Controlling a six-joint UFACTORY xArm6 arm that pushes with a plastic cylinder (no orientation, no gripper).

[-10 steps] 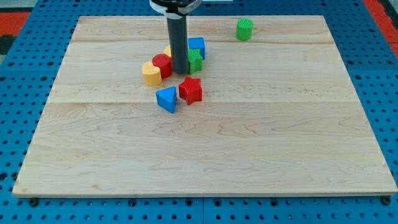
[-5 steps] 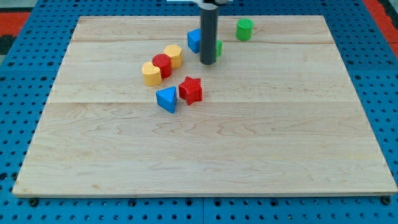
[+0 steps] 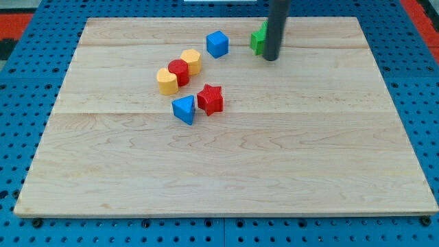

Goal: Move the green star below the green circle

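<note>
My tip stands near the view's top, right of centre. A green block, which looks like the green star, shows just left of the rod and touches it. The green circle stood at this spot earlier and is hidden behind the rod, so I cannot tell it apart from the star. The wooden board carries all the blocks.
A blue cube lies left of the green block. A yellow block, a red cylinder and another yellow block form a diagonal row. A red star and a blue triangle lie below them.
The rod moved right and up, pushing the green star from beside the blue cube to the green circle's spot. The blue cube shifted slightly; the circle is now hidden.
</note>
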